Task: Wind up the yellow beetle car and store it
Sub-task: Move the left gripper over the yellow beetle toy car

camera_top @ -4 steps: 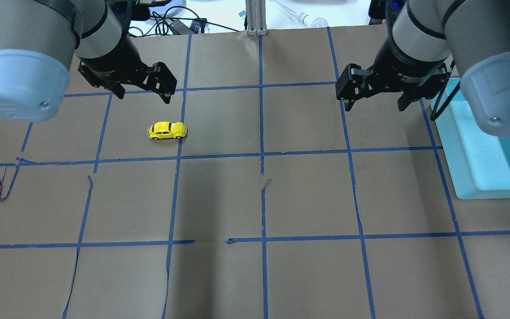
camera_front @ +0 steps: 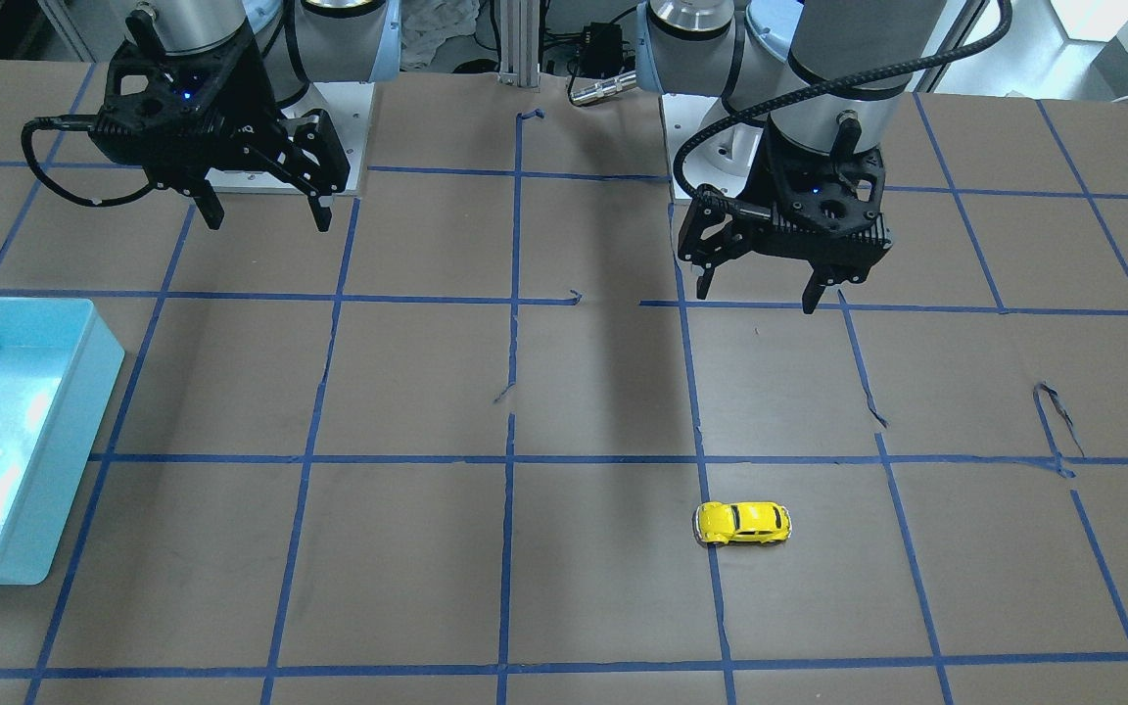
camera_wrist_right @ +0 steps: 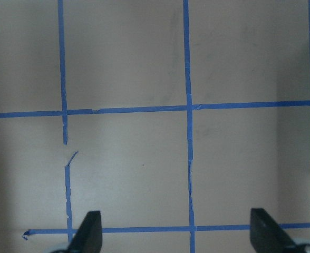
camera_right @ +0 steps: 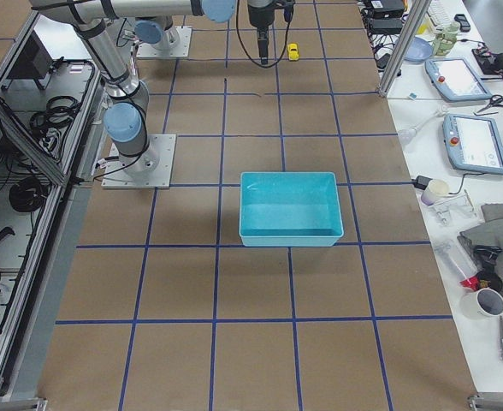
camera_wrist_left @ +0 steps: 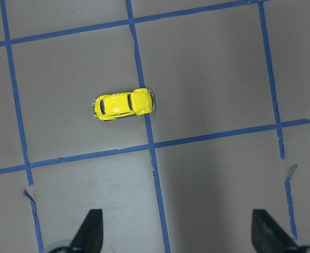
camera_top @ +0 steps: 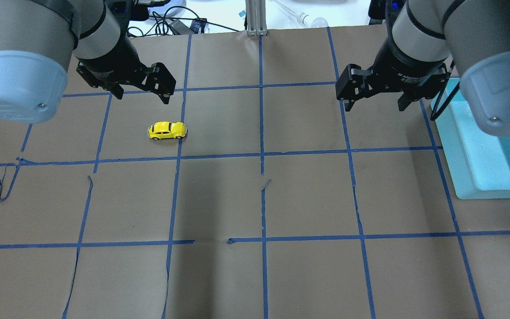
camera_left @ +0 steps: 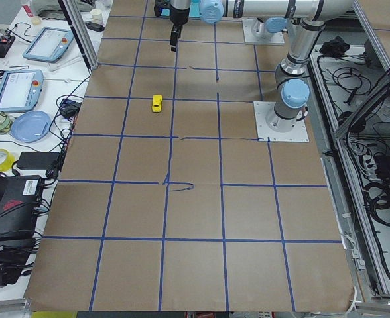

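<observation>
Brown-papered table (camera_top: pixel 308 199) being crossed by blue tape grid (camera_top: pixel 262 208). In overhead view's upper left, yellow beetle car (camera_top: pixel 167 130) resting, over one tape line. At right edge, teal bin (camera_top: pixel 494 192) resting.

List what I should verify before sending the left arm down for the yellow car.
1. Left end effector open: ok, jaws spread wide with nothing between them.
2. Yellow beetle car upright on its wheels: ok, it sits on the table with one end over a blue tape line.
3. End effector centred over the car: not ok; in the left wrist view the car lies ahead of the fingertips, not between them.
4. Approach path: ok, nothing shows between the end effector and the car.
5. Teal bin ready: ok, open-topped, on the right arm's side.
6. Right end effector out of the way: ok, open and far from the car.
</observation>
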{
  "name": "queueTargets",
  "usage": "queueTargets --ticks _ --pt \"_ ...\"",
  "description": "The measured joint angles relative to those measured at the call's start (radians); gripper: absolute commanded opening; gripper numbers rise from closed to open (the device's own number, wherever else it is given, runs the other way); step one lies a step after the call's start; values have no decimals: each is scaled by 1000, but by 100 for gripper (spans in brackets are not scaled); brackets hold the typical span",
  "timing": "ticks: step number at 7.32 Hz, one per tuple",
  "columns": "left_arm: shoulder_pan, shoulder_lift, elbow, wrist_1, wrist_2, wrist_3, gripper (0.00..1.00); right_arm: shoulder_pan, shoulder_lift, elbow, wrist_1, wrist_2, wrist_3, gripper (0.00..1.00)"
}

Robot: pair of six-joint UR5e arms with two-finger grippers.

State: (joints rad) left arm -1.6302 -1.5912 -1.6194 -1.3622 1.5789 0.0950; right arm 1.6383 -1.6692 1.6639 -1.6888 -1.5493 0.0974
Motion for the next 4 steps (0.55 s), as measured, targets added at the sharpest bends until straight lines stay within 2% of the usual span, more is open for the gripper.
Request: queueTargets --ticks 4 --pt "38 -2 -5 -11 -1 0 100 0 0 1 0 1 -1 100"
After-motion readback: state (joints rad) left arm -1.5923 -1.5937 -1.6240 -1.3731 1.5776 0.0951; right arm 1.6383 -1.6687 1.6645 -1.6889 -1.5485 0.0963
